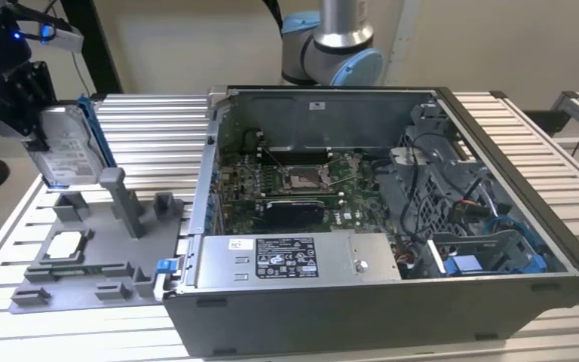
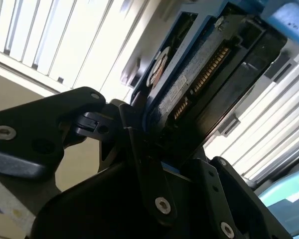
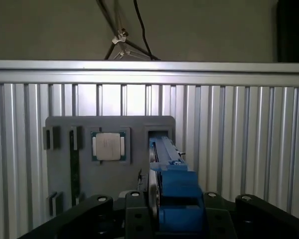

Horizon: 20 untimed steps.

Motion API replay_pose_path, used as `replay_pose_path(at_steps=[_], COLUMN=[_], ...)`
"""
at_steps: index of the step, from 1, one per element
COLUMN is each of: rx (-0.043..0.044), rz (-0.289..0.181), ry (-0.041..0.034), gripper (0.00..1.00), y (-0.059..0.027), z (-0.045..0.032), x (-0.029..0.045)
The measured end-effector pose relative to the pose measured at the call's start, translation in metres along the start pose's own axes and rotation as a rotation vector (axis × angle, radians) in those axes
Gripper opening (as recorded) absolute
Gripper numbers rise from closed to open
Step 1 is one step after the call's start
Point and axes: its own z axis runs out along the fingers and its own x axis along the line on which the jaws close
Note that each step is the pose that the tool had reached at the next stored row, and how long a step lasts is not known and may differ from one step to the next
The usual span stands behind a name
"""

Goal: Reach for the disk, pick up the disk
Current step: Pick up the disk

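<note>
The disk (image 1: 60,147), a silver-grey metal rectangular hard drive with a white printed label and a bright blue plastic bracket along its edges, stands on edge at the exterior view's left, above a flat grey plastic fixture plate (image 1: 108,253). Its lower edge hangs close over the plate's upright posts; whether it is fully clear of them cannot be told. The black gripper (image 1: 33,124) is clenched on the disk. In the second wrist view the black fingers (image 2: 139,149) press its faces near the connector edge. In the first wrist view the blue bracket (image 3: 175,196) sits between the two finger mounts.

By this showing the reach is done and the pick-up is in hand, with the grasp made and the disk raised. Finishing the lift would seem to call for a steady hold and a straight rise, so that the bracket does not catch on the posts.

A small square white-topped chip (image 3: 108,147) lies in a recess of the plate, beside the disk's slot. Plate and an open dark grey computer case (image 1: 390,302), with a long grey power-supply box (image 1: 300,260) inside, rest on a ribbed aluminium table (image 1: 148,128). Behind are a plain beige wall and the arm's grey-and-blue base (image 1: 330,45).
</note>
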Motion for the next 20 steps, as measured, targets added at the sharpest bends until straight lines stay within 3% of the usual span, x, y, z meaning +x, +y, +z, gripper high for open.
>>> replay_pose_path(at_steps=[20], rx=[-0.0001], rz=[0.000], ry=[0.0001], gripper=[0.00], y=[0.0010], z=[-0.0907], x=[-0.0006])
